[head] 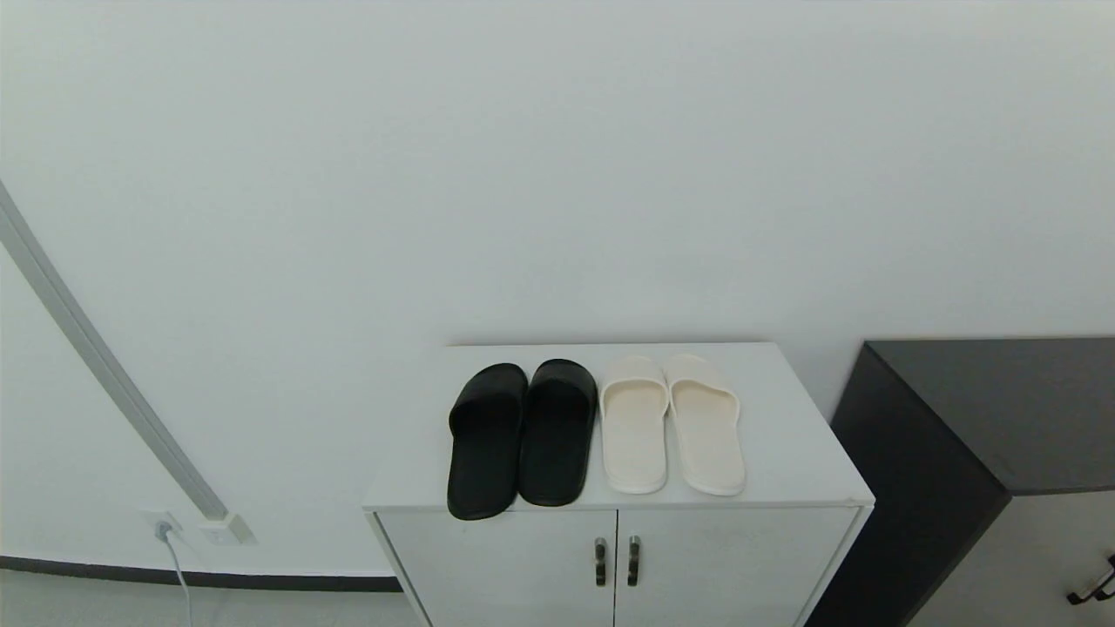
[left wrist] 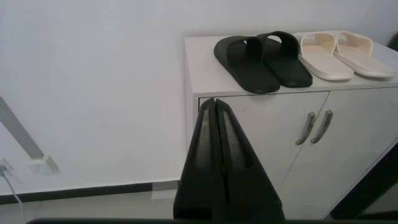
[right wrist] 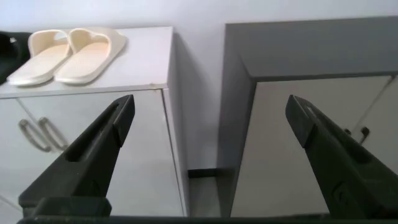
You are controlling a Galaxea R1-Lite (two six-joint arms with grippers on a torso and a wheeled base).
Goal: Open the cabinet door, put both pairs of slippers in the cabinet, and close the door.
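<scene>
White wall behind; low white cabinet stands against it, dark cabinet at its 3 o'clock.

Both doors are shut. The two handles are vertical bars side by side at the centre seam. On the top, black slippers lie at 9 o'clock of the cream slippers, the pairs just beside each other. The outer black slipper slightly overhangs the front edge.

Step in hand (judged): open a door; nothing has been gripped yet.

Left gripper: fingers pressed together and holding nothing. It sits low, off the cabinet's left front corner. The handles lie ahead, at roughly 1 o'clock in the robot's own frame, well apart from the fingertips.

Right gripper: fingers spread wide and empty, facing the gap between the two cabinets. The handles are off at about 11 o'clock and the cream pair beyond them; nothing touches.

Notes for doing it well:
- The handles nearly touch, so take one bar only, closing across it.
- The left fingers must part before any grasp; the right ones are ready.
- Pull along the hinge arc, not straight back.
- Mind the overhanging black slipper when the door moves.
</scene>
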